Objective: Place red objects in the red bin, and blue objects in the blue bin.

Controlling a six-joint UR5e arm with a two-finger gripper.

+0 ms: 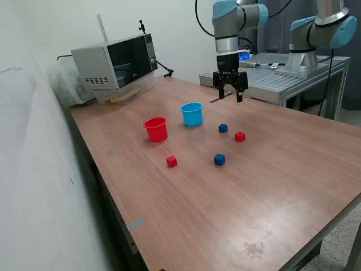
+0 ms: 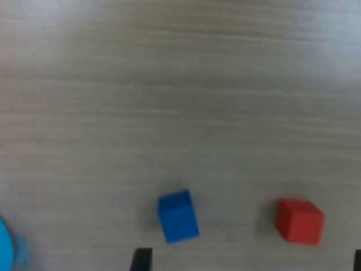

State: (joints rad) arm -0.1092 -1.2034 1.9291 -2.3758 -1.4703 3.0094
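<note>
All four cubes loose on my table, nothing binned.

My gripper [image 1: 230, 94] hangs in the air, jaws wide and empty. From the red bin [image 1: 156, 129], blue bin [image 1: 192, 113] is at 2 o'clock; a blue cube [image 1: 223, 128] and red cube [image 1: 240, 136] at 3; the other red cube [image 1: 171, 161] and blue cube [image 1: 219, 160] around 5.

Red bin [image 1: 156, 129], light blue bin [image 1: 192, 113], two red cubes [image 1: 171, 161], two dark blue cubes [image 1: 219, 160], brown wood-grain table [image 1: 271, 186]
</note>
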